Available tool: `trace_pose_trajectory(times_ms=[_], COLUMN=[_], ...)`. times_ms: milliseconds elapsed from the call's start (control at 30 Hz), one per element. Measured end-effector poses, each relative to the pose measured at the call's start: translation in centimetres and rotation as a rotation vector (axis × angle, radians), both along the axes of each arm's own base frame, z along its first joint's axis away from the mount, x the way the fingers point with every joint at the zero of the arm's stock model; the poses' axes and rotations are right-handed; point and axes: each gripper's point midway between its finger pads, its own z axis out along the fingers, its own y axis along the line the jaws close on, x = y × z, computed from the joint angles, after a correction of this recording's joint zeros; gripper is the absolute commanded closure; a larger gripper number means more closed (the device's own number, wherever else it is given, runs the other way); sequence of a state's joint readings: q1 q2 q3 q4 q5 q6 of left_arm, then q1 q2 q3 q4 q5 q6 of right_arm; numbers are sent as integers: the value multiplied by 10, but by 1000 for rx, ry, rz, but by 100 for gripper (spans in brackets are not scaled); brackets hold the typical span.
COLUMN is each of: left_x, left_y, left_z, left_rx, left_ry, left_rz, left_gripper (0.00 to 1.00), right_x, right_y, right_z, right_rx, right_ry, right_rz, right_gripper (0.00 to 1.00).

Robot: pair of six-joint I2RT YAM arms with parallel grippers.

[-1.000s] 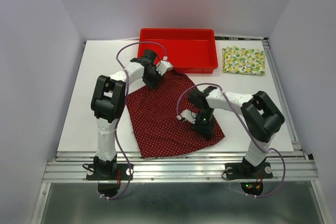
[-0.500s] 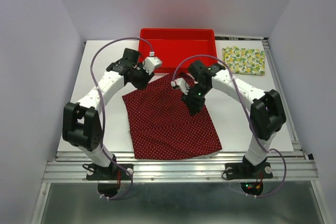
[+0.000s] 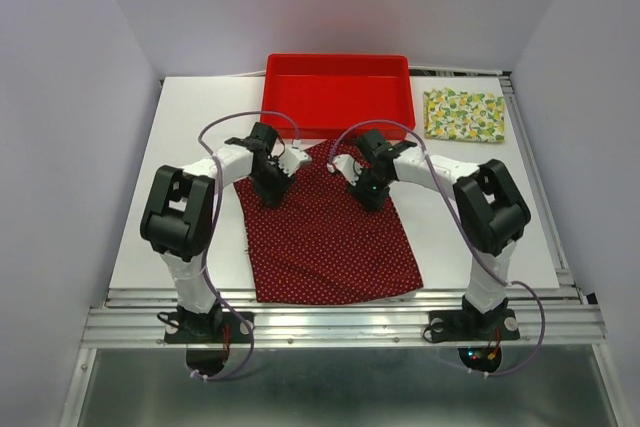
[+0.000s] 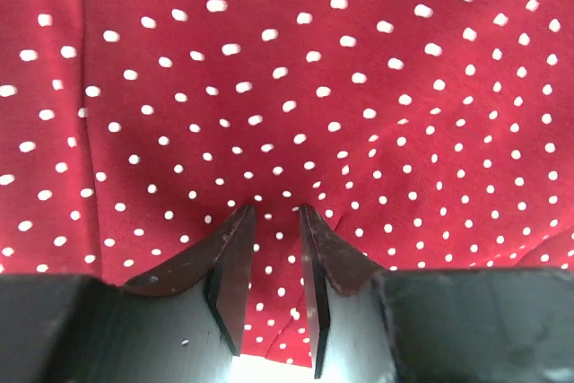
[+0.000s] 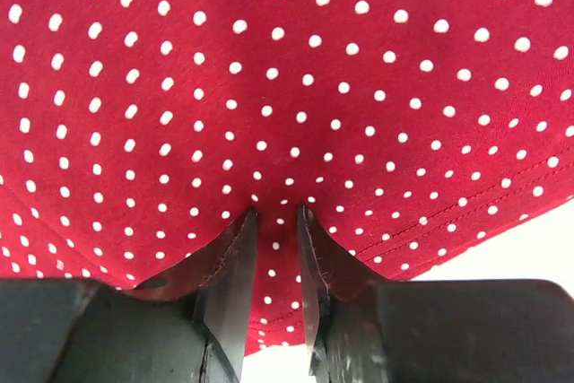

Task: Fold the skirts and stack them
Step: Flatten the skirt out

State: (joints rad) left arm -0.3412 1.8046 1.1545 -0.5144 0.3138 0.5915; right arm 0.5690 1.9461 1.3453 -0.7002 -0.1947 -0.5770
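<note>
The dark red skirt with tiny white dots (image 3: 325, 242) lies spread flat on the white table, roughly square. My left gripper (image 3: 270, 187) is down on its far left part and my right gripper (image 3: 368, 192) on its far right part. In the left wrist view the gripper (image 4: 276, 211) has its jaws part open, resting on the dotted cloth (image 4: 287, 87), with creases running to the tips. The right wrist view shows the same: the gripper (image 5: 276, 213) is slightly open on cloth (image 5: 287, 78) near a stitched hem. The cream lemon skirt (image 3: 463, 115) lies folded at the far right.
A red plastic tray (image 3: 340, 128) stands at the back centre, just beyond both grippers. Bare white table (image 3: 190, 137) shows to the left of the skirt and to the right (image 3: 470, 217). The table's metal front rail runs below the skirt.
Both grippers have stayed low on the skirt, the left drawing nearer the bases and the right moving away from them. Over the last second the skirt went from skewed to squarer and flatter.
</note>
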Motion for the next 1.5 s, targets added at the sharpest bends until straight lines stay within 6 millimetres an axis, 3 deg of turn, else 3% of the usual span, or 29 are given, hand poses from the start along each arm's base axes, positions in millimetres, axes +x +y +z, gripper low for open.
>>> trace_pose_trajectory(times_ms=[100, 333, 533, 600, 667, 767, 867, 933, 1033, 1100, 1200, 1367, 1500], left_x=[8, 23, 5, -1, 3, 32, 64, 74, 84, 91, 98, 107, 112], left_y=[-7, -50, -58, -50, -41, -30, -21, -20, -24, -25, -24, -19, -16], left_z=[0, 2, 7, 20, 41, 79, 110, 120, 122, 113, 93, 69, 63], left_rx=[-4, -42, -89, -112, -143, -188, -201, -201, -196, -184, -162, -118, -99], left_ry=[-11, -35, 8, 17, -1, -96, -211, -248, -268, -267, -247, -234, -246], left_rz=[-14, -100, -178, -182, -172, -148, -132, -137, -152, -154, -155, -152, -155], left_gripper=[62, 62, 56, 51, 40, 39, 39, 39, 39, 39, 39, 39, 39], right_x=[-17, -82, -113, -102, -66, 7, 63, 87, 102, 104, 106, 116, 117], right_y=[-11, -29, -41, -39, -36, -42, -57, -68, -76, -83, -89, -98, -105], right_z=[-1, 1, 11, 24, 48, 93, 119, 114, 86, 56, 31, 19, 9], right_rx=[0, 22, -18, -5, 45, 122, 136, 115, 68, 23, -19, -50, -69], right_ry=[2, 148, 283, 268, 179, -13, -157, -190, -170, -121, -89, -136, -151], right_rz=[10, 56, 63, 49, 6, -78, -141, -162, -163, -151, -134, -124, -119], right_gripper=[71, 70, 64, 62, 59, 54, 53, 50, 48, 45, 42, 41, 41])
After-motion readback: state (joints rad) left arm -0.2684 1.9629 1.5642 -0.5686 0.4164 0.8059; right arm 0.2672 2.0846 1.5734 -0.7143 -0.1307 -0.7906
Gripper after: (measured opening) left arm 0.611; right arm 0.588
